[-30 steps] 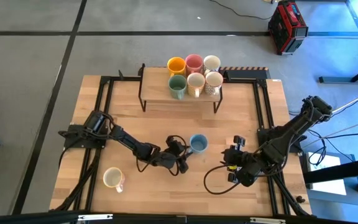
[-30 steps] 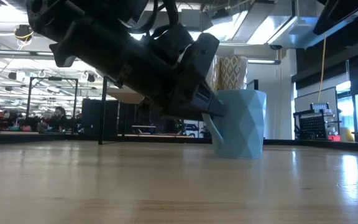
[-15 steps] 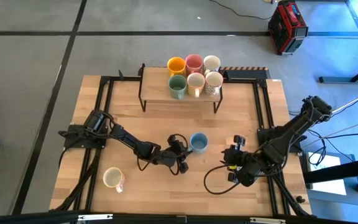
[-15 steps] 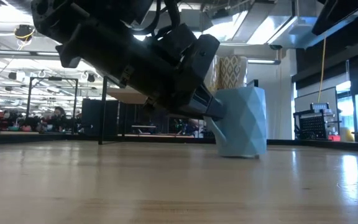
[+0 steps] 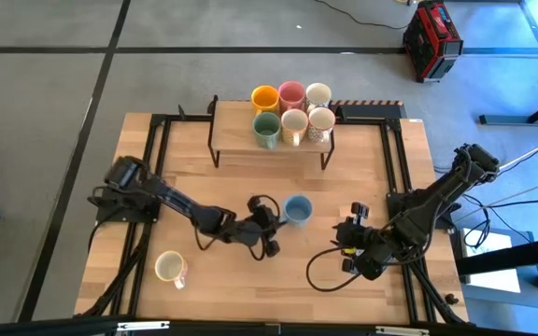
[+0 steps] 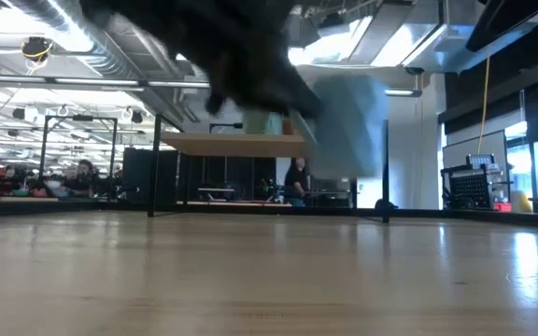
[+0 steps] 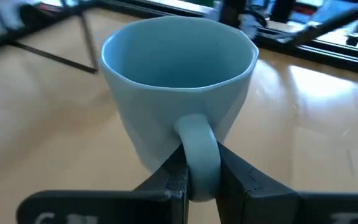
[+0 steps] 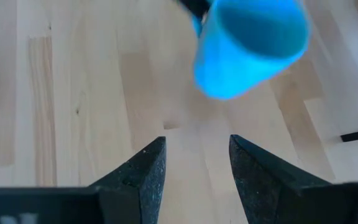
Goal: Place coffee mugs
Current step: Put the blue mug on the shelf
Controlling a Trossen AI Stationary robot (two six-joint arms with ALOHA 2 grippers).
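One light blue mug (image 7: 178, 93) clamped by handle in left gripper (image 7: 199, 180); lift level, clear shelf (image 5: 271, 138) edge; right gripper (image 8: 192, 168) open.

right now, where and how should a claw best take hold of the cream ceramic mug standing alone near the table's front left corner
The cream ceramic mug stands upright, its mouth facing up and its handle toward the right. Judging by that pose, come straight down from above and pinch the rim wall at the open mouth, one finger inside.

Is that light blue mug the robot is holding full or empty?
Empty. The left wrist view looks straight into the light blue mug and shows only its bare inside, while the left gripper is shut on its handle.
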